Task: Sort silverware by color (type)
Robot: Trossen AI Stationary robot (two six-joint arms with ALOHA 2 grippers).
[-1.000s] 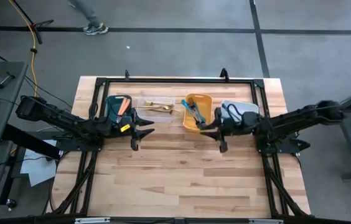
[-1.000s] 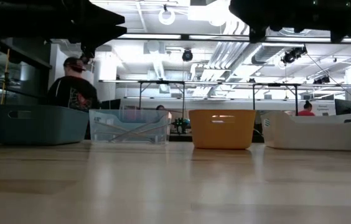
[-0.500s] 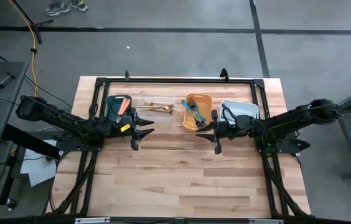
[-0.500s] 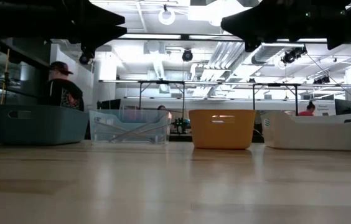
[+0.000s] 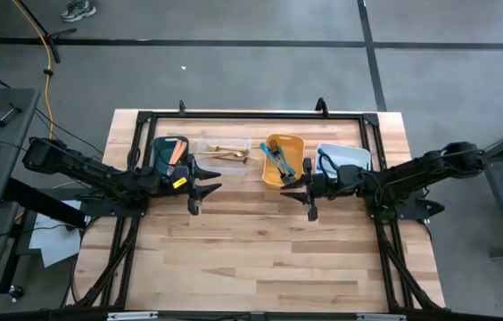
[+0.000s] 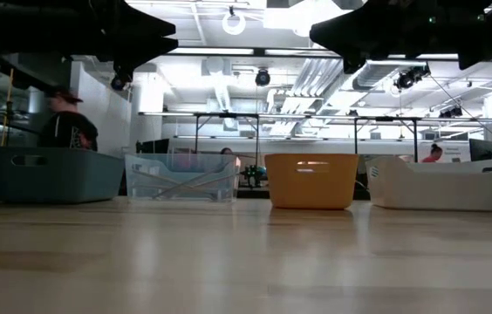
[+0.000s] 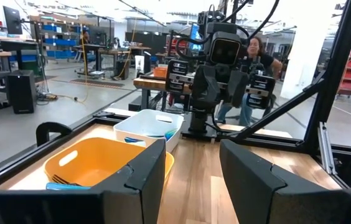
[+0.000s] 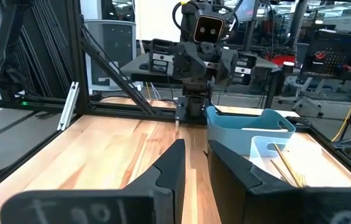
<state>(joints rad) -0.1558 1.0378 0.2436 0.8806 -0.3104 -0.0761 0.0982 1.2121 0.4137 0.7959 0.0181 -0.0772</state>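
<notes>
The silverware lies in four bins along the far edge. Orange-handled pieces (image 5: 177,152) are in the teal bin (image 5: 159,150). Gold ones (image 5: 226,155) are in the clear bin (image 5: 234,143). Blue forks (image 5: 278,160) are in the orange bin (image 5: 292,143). Blue pieces (image 5: 330,160) are also in the white bin (image 5: 355,153). My left gripper (image 5: 209,184) hovers level in front of the clear bin, open and holding nothing (image 7: 192,174). My right gripper (image 5: 298,190) hovers level in front of the orange bin, its fingers a narrow gap apart with nothing between them (image 8: 196,165).
A black frame (image 5: 251,116) runs around the table behind the bins and down both sides. The wooden tabletop (image 5: 251,250) stretches from the grippers to the near edge. In the low view a person (image 6: 64,126) moves in the room behind the teal bin (image 6: 54,173).
My right gripper has sunk a little and moved slightly toward the table's left, then stopped. Its finger gap looks unchanged. The person in the room beyond has walked toward the left.
</notes>
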